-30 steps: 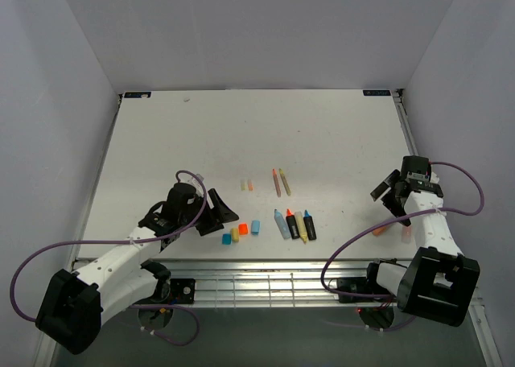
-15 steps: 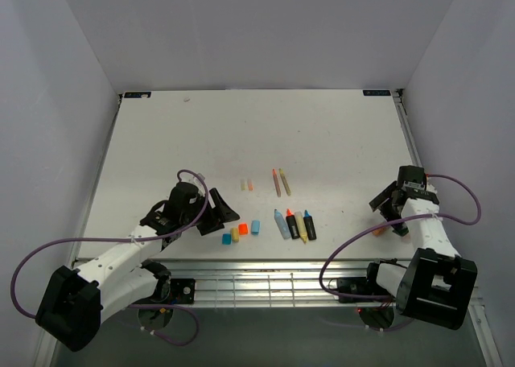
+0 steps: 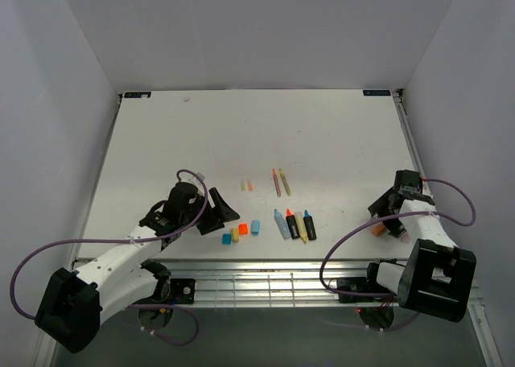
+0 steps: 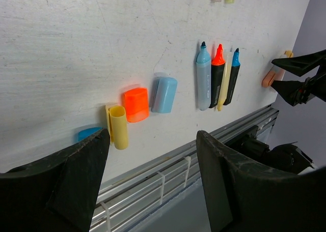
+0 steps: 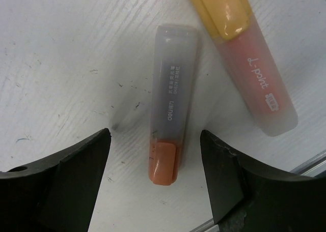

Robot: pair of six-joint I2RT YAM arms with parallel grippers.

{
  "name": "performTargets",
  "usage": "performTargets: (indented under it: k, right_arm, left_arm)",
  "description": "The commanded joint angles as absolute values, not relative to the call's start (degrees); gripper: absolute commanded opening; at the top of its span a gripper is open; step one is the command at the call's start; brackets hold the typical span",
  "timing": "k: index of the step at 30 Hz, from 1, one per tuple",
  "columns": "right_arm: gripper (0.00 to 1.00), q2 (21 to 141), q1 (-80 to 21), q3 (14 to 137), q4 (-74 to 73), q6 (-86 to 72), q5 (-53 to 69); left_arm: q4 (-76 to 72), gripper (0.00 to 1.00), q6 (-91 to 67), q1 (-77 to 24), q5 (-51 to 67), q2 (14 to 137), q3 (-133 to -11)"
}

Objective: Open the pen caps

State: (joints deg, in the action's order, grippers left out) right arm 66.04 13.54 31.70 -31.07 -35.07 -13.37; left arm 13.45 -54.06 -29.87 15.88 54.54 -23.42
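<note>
Left hand (image 3: 219, 213) hangs low by the near edge of the desk (image 3: 161, 142), left of the middle, its fingers spread and nothing between them; just to its right the loose caps lie in a little row along that edge: blue cap (image 4: 89, 134), yellow cap (image 4: 118, 126), orange cap (image 4: 135, 104), light blue cap (image 4: 164, 94); two tiny pale caps (image 3: 247, 185) lie a bit further in, toward the desk's middle; next come two thin pens (image 3: 280, 181), and four markers (image 3: 295, 224) lie side by side near the near edge; right hand (image 5: 155, 135) is down by the near right corner, fingers apart either side of a grey marker (image 5: 170, 105) with an orange end, not touching it; a pink marker (image 5: 262, 89) with a yellow end lies just beside that.
</note>
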Motion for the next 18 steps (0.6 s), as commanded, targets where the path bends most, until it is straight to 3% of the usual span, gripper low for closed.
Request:
performTargets:
  k: [1,13,16,18]
  right_arm:
    - [0.77,66.7,13.9,30.9,-27.1,-34.2,-13.7]
    - [0.7,72.9,13.6,31.8,-24.3,-31.4,-11.2]
    - [0.64,74.3,13.1,32.2,-24.3,-30.2,-10.4]
    - [0.53,75.8,12.6,32.5,-24.3,-29.3,-9.5]
  left_arm:
    - [12.7,0.79,-53.9,-30.2,15.9,53.1,-24.2]
    - [10.9,0.79,-54.0,-30.2,16.0,51.9,-22.8]
    - [11.1,0.8,-52.7,-30.2,15.8,51.3,-23.4]
    - [11.1,0.79,-51.9,-30.2,15.6,50.5,-24.2]
